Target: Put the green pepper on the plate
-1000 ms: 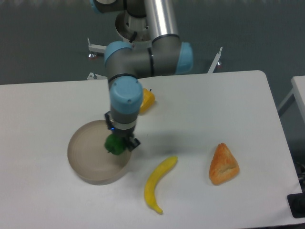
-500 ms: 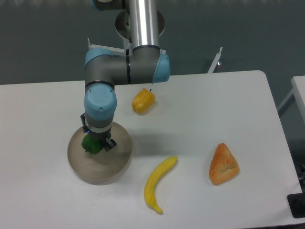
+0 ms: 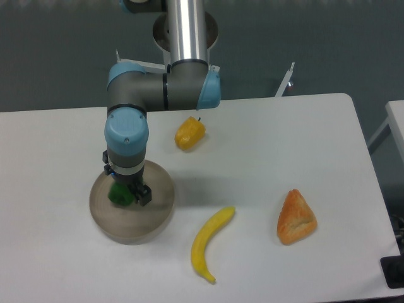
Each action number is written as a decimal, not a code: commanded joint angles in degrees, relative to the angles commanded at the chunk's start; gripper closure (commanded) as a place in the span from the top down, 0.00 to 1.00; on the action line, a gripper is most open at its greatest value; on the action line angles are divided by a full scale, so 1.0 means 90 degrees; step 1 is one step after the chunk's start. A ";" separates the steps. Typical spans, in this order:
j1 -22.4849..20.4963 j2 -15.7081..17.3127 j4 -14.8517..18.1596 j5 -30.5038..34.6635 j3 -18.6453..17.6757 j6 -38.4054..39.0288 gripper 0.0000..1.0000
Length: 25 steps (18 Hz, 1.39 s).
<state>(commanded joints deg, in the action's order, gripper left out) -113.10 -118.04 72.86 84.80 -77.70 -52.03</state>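
Note:
The green pepper (image 3: 117,194) is small, glossy and dark green. It sits between the fingers of my gripper (image 3: 126,194), on the left middle of the plate (image 3: 151,218). The plate is a round beige-grey dish at the left front of the white table. My gripper points straight down and is open. The arm's wrist hides the top of the pepper and the far rim of the plate.
A yellow-orange pepper (image 3: 189,133) lies behind and right of the plate. A yellow banana (image 3: 209,243) lies right of the plate near the front. An orange-brown pastry (image 3: 295,218) lies further right. The table's right edge (image 3: 369,170) is far off.
My gripper has carried the green pepper leftward from the plate's right rim to over its left middle, uncovering the yellow-orange pepper. In the last half second it moved only slightly left and down.

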 joint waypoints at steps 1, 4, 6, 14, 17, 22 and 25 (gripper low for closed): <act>-0.0147 0.0010 0.0000 0.0098 0.0078 -0.0107 1.00; -0.0547 0.0000 0.0010 0.0177 0.0196 -0.0721 1.00; -0.0927 0.0020 0.0000 0.0196 0.0196 -0.1383 1.00; -0.1788 0.0381 0.0068 0.0743 -0.0116 -0.3143 1.00; -0.2013 0.0508 0.0137 0.0753 -0.0145 -0.3769 1.00; -0.2101 0.0567 0.0137 0.0743 -0.0194 -0.3877 1.00; -0.2140 0.0576 0.0146 0.0734 -0.0204 -0.3877 1.00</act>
<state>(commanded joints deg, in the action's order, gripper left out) -132.36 -112.85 74.18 91.41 -79.54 -86.92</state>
